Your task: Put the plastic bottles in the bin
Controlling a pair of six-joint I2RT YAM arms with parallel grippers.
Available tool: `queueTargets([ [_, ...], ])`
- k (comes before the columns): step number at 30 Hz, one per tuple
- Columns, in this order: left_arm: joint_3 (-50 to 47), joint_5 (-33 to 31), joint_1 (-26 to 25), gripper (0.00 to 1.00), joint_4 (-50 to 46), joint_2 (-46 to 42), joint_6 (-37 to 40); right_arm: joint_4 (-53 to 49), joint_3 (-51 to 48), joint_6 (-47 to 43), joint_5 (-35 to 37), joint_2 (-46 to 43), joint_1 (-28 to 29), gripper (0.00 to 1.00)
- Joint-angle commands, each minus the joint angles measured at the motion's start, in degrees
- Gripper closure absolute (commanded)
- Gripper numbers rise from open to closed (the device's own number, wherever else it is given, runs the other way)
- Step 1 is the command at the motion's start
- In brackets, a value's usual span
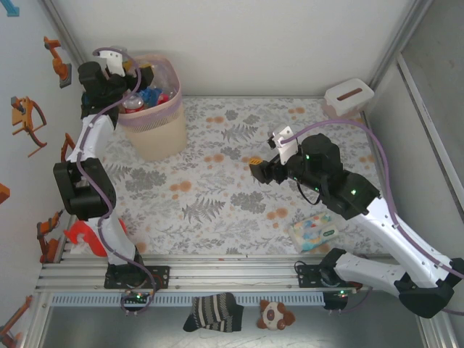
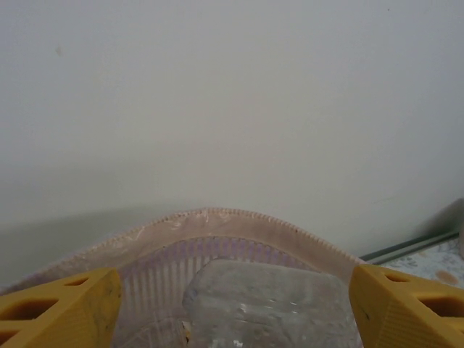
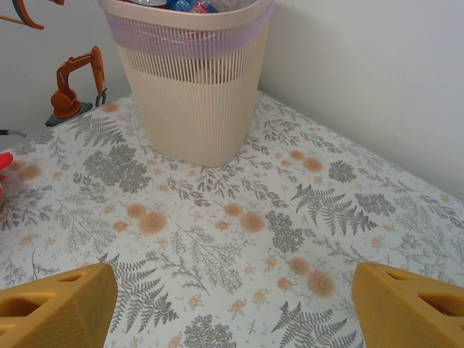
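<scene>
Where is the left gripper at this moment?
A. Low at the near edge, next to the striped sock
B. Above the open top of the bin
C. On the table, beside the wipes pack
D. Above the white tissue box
B: in its wrist view the left gripper has the lined rim of the bin directly under it, and the top view shows that arm reaching over the bin.

Open table [image 1: 217,196] centre; bin [image 1: 156,138] blocks the far-left corner
</scene>
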Motion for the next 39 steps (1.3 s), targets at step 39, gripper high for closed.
queueTargets([
  [39,-38.5,-29.5,-12.2,0.19,-32.4,-48.1,1.5,9.7,-12.6,-0.8,17.4,0.3,-14.7,0.09],
])
